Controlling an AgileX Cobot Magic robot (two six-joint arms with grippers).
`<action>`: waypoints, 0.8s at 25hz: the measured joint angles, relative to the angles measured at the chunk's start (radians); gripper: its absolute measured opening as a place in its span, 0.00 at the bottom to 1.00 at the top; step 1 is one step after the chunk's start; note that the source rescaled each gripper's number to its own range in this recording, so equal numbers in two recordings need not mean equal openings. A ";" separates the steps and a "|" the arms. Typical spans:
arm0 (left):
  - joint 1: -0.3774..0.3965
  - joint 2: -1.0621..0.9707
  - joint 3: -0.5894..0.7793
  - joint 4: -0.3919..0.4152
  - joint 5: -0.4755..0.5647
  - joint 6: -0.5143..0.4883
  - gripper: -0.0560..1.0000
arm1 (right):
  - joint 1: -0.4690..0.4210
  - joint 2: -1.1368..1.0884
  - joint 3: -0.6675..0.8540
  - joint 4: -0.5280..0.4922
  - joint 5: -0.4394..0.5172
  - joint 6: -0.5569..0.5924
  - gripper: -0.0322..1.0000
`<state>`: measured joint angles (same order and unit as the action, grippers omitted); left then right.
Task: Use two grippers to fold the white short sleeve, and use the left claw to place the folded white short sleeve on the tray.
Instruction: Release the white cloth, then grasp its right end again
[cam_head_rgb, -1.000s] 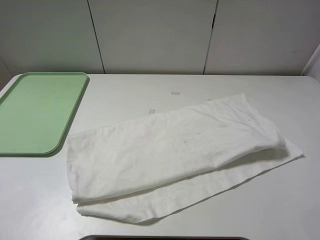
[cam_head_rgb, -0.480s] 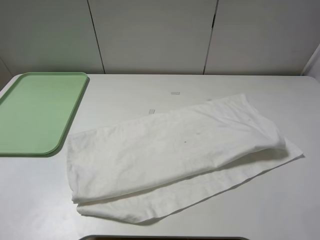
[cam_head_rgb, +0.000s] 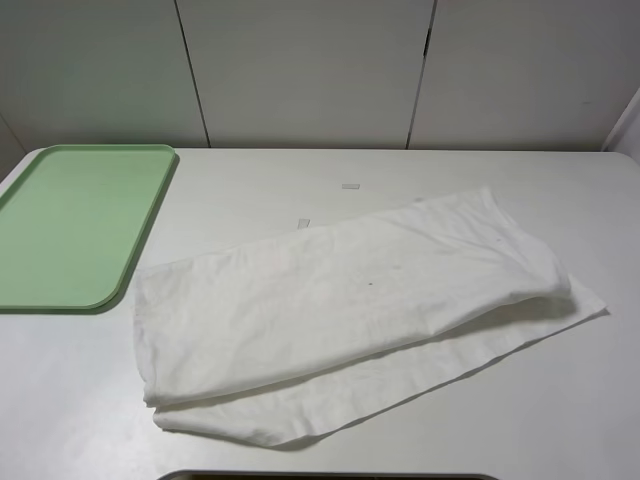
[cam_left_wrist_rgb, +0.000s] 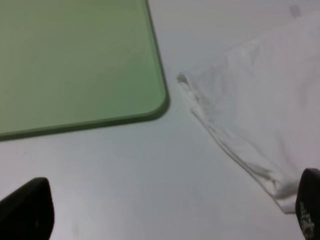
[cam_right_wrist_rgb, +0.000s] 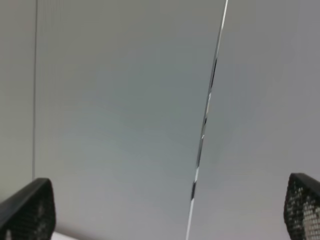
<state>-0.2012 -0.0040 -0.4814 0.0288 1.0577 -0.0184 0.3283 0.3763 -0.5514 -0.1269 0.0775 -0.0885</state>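
Tray (left part) off-frame

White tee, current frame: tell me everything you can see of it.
The white short sleeve is thin, off-white soft cloth, lightly wrinkled. It lies flat on the table, folded over once into a long band running diagonally from near-left to far-right. The lower layer sticks out along the near edge and at the right end. A tiny dark speck marks the top layer. Its left end sits close to the green tray without touching it. Only the table touches it.

The short sleeve lies on the table, just right of the tray at its far-left corner.
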 joint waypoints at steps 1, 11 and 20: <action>0.021 -0.001 0.000 0.000 0.000 0.000 0.97 | 0.000 0.000 0.000 0.021 0.010 0.000 1.00; 0.120 -0.002 0.000 0.000 0.000 0.000 0.97 | 0.000 0.002 0.000 0.205 0.239 0.000 1.00; 0.120 -0.002 0.000 0.000 0.000 0.000 0.97 | 0.000 0.002 0.000 0.275 0.510 0.004 1.00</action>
<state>-0.0813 -0.0065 -0.4814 0.0288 1.0577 -0.0184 0.3283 0.3779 -0.5514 0.1477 0.5877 -0.0848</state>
